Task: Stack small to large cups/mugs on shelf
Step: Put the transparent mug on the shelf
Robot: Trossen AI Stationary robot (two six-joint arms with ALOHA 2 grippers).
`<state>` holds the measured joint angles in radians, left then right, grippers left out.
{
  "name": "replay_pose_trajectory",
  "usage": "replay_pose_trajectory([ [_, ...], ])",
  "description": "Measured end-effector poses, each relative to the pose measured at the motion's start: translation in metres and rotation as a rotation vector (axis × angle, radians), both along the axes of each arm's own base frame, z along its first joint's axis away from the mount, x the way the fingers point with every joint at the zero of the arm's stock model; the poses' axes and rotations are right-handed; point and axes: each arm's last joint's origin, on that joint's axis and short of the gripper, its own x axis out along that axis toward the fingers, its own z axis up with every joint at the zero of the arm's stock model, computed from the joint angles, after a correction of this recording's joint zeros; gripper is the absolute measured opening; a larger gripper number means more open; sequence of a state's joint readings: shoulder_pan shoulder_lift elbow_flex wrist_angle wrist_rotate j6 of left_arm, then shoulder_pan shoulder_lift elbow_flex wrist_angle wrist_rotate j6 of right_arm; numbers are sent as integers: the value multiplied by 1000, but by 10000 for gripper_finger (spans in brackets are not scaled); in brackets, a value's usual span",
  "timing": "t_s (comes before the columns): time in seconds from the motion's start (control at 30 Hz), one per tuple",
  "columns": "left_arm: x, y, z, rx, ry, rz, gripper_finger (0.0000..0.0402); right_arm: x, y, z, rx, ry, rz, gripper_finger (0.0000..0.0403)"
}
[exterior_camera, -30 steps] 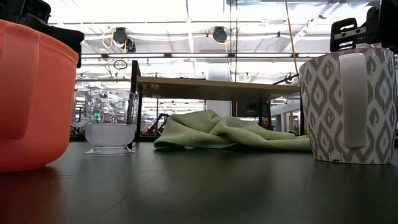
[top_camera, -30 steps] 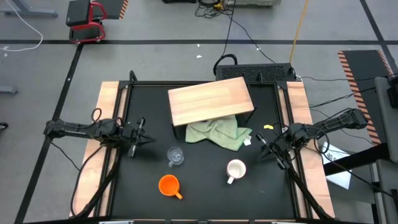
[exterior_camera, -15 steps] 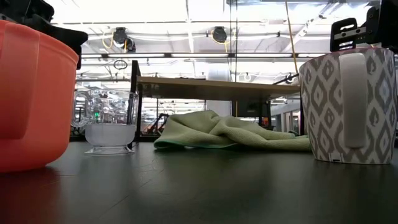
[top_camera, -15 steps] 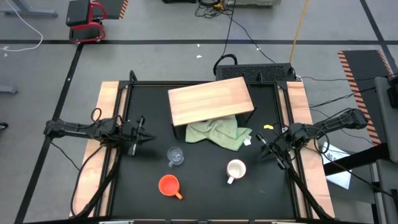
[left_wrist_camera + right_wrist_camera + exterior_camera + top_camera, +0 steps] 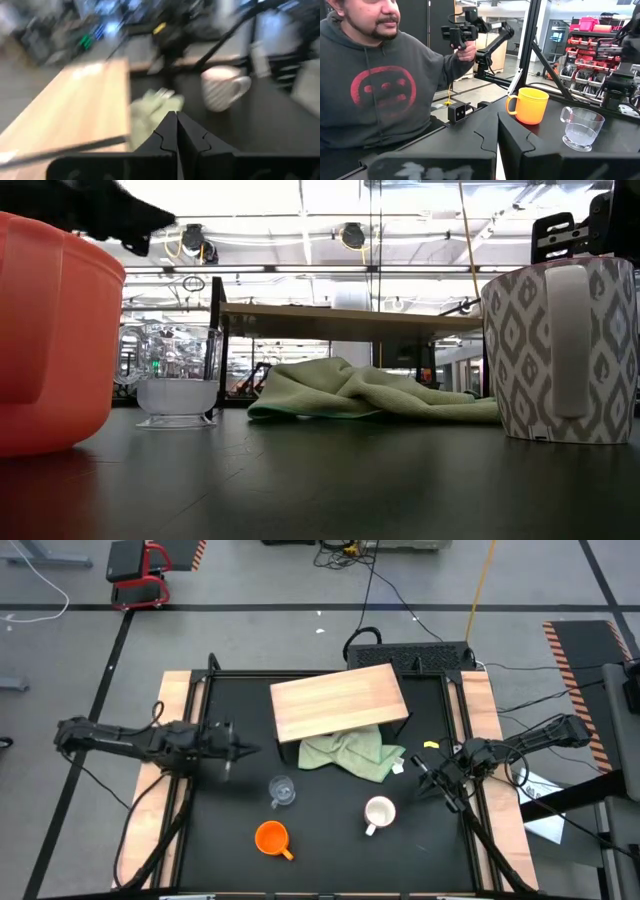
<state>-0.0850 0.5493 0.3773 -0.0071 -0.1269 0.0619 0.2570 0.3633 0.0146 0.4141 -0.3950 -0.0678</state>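
Three cups on a black bench, a raised wooden shelf behind them, both pincers clenched on nothing.

A crumpled green cloth (image 5: 352, 755) lies half under the front edge of the shelf (image 5: 338, 701), between it and the cups, and a small yellow scrap (image 5: 431, 744) sits near the right side. The clear glass cup (image 5: 282, 790), the orange mug (image 5: 271, 837) and the white patterned mug (image 5: 379, 812) each stand upright and apart on the black bench (image 5: 320, 860), all in front of the shelf, none stacked. The left pincer (image 5: 240, 750) hangs above the bench left of the shelf, fingers pressed together; the right pincer (image 5: 422, 772) waits at the right edge, equally closed. Grey floor, cables and a red stool (image 5: 143, 572) surround the bench; in the right wrist view a person in a grey hoodie (image 5: 380, 85) sits beside it.
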Motion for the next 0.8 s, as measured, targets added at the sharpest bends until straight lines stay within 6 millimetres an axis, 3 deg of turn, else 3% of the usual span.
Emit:
replay_pose_trajectory([
  [0.07, 11, 1, 7, -39, 106, 46, 1, 0, 0, 0, 0, 0, 0, 0],
  [0.33, 56, -14, 31, -69, 430, -112, 1, 0, 0, 0, 2, 3, 0, 0],
  [0.5, 73, -25, 45, -53, 578, -205, 0, 0, 0, -1, 1, 7, 0, 0],
  [0.8, 91, -33, 32, 21, 806, -276, 0, 0, 0, -1, 1, 10, 0, 0],
])
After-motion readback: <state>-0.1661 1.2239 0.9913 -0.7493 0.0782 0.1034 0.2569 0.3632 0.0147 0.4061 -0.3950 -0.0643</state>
